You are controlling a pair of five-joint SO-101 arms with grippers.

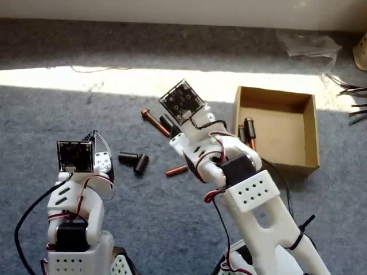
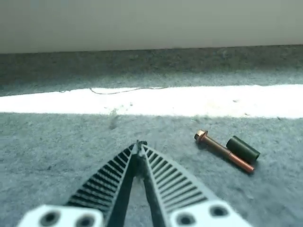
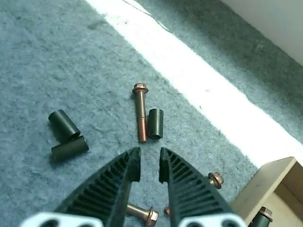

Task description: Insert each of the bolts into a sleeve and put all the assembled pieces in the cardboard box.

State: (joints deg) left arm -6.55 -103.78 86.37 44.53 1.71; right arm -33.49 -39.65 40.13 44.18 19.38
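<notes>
Presumably the step: picking up one bolt (image 3: 140, 111) so it could go into the sleeve (image 3: 155, 124) just beside it, judged from where the right claw hung.
Right claw (image 3: 149, 158): released and empty, jaws a little apart, well above the desk (image 3: 57, 56) just short of the bolt's threaded end.
Left claw (image 2: 139, 150): clenched on nothing, farther from the cardboard box (image 1: 305, 129) than anything else named here.
Bolt and sleeve: lay nearly parallel, well apart from the cardboard box; whether they touched could not be told.
Spare sleeves (image 3: 64, 124): two, touching each other, farther from the cardboard box than the bolt.
Loose bolts: one under the right claw (image 3: 144, 213), another (image 3: 215, 178) just beside the cardboard box.
Assembled piece (image 1: 249, 129): already inside the cardboard box, against the wall nearest the right arm.
Grip advice: the jaws probably needed to spread wider and close across the shank near mid-length, on the head side, leaving the thread free for the bore.
Caution: the sleeve lay so close that a descending finger could knock it and set it rolling.
Second arm: the left claw would likely have to release before it could steady the sleeve.
</notes>
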